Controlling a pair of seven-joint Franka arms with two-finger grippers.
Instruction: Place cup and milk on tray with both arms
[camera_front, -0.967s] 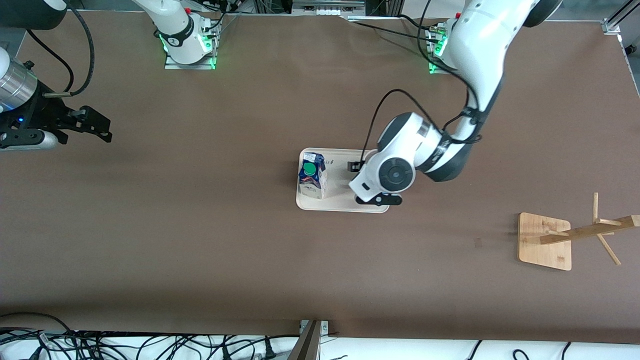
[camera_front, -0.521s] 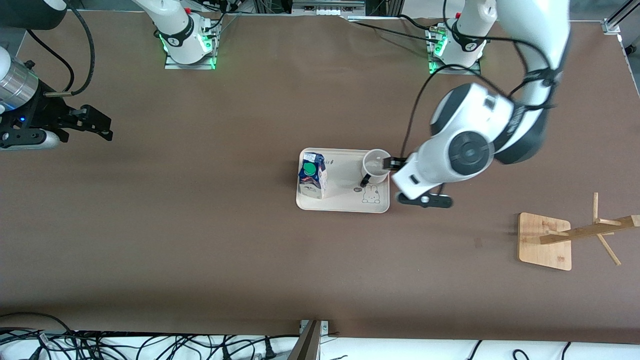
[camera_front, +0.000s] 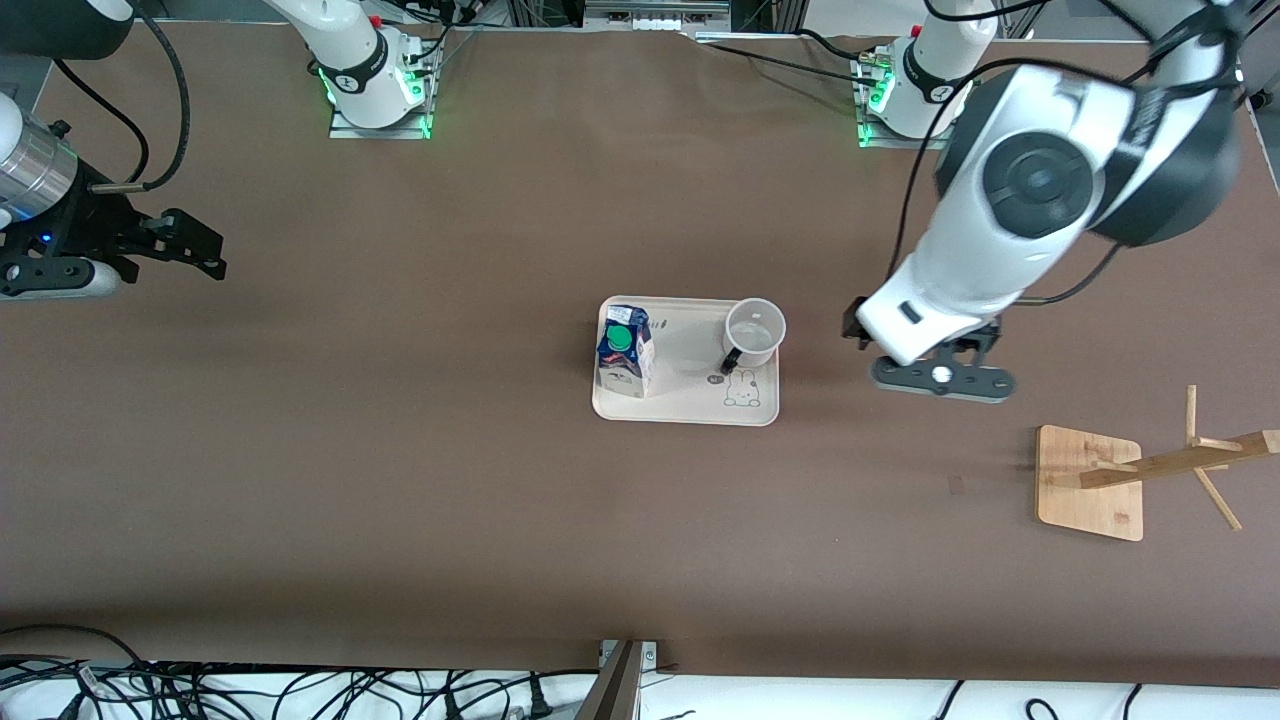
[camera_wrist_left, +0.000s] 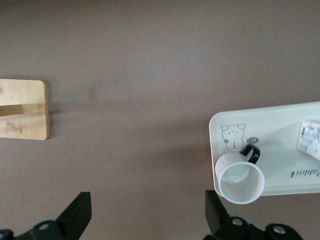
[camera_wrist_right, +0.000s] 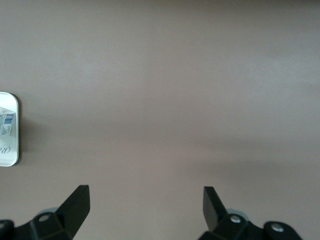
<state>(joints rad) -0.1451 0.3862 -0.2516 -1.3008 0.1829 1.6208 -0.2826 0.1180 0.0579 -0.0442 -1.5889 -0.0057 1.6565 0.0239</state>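
Observation:
The cream tray (camera_front: 690, 392) lies mid-table. The milk (camera_front: 623, 348) stands upright on the tray's end toward the right arm. The white cup (camera_front: 754, 331) stands upright on the tray's end toward the left arm, with its black handle toward the rabbit drawing. My left gripper (camera_front: 924, 342) is open and empty above bare table, between the tray and the wooden stand. Its wrist view (camera_wrist_left: 147, 215) shows the cup (camera_wrist_left: 240, 178), tray (camera_wrist_left: 280, 131) and milk (camera_wrist_left: 311, 140). My right gripper (camera_front: 205, 255) is open and empty, waiting at the right arm's end of the table (camera_wrist_right: 145, 210).
A wooden square-based stand (camera_front: 1090, 482) with pegs sits toward the left arm's end, nearer the front camera than the tray; it also shows in the left wrist view (camera_wrist_left: 22, 109). The tray's edge (camera_wrist_right: 9, 150) shows in the right wrist view. Cables lie along the front edge.
My left gripper has let go of the cup on the tray and drawn away toward the left arm's end of the table. The cup stays upright. The right arm has not moved.

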